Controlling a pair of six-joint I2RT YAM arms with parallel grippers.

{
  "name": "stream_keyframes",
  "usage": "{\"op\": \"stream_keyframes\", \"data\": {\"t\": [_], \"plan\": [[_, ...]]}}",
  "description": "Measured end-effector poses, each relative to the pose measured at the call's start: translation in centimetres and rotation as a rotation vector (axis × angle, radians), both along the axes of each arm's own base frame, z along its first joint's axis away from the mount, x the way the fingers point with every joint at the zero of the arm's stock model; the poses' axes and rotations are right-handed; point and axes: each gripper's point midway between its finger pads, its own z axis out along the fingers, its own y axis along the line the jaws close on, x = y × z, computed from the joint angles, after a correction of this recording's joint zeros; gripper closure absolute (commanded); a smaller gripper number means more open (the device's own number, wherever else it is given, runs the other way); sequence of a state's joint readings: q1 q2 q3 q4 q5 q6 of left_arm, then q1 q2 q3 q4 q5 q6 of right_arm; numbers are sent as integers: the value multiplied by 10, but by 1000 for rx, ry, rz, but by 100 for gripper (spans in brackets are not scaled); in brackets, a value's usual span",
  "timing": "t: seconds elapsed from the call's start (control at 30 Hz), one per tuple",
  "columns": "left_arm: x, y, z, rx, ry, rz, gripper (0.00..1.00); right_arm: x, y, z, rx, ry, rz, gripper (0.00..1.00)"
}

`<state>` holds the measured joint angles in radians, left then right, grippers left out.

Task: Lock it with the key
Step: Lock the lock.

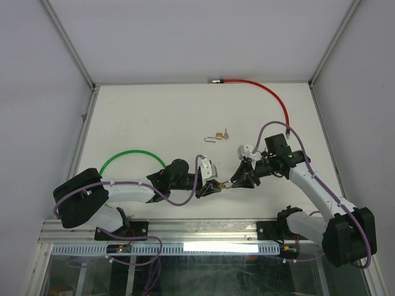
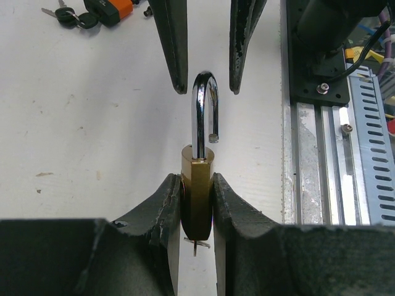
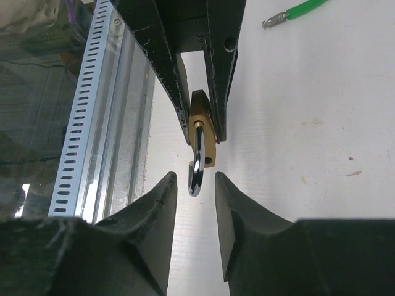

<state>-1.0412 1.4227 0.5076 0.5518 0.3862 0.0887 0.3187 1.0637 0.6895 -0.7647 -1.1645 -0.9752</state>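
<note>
A brass padlock (image 2: 197, 191) is clamped by its body between the fingers of my left gripper (image 2: 196, 180), well above the table. Its chrome shackle (image 2: 205, 111) is swung open, with the free end out of the body. My right gripper (image 3: 195, 185) faces it, open, one finger on each side of the shackle (image 3: 196, 176) without touching it. In the top view the two grippers meet near the table's front middle (image 1: 225, 184). A thin bit of metal (image 2: 196, 245) shows under the lock body; I cannot tell whether it is the key. Black-headed keys (image 2: 74, 17) lie on the table further off.
An orange-and-black lock (image 2: 108, 8) lies beside those keys. A small lock with a silver piece (image 1: 216, 135) rests mid-table. A red cable (image 1: 265, 92) runs along the back right, a green cable (image 1: 129, 155) curves at left. The metal rail (image 1: 185, 231) borders the near edge.
</note>
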Motion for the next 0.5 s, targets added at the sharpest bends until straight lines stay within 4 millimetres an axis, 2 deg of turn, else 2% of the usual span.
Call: {"op": "stream_keyframes", "data": {"t": [0.27, 0.4, 0.5], "plan": [[0, -2, 4, -18, -2, -1, 100, -2, 3, -4, -8, 3, 17, 83], [-2, -2, 5, -20, 7, -7, 100, -4, 3, -9, -20, 12, 22, 100], [-3, -2, 4, -19, 13, -11, 100, -4, 3, -10, -24, 6, 22, 100]]}}
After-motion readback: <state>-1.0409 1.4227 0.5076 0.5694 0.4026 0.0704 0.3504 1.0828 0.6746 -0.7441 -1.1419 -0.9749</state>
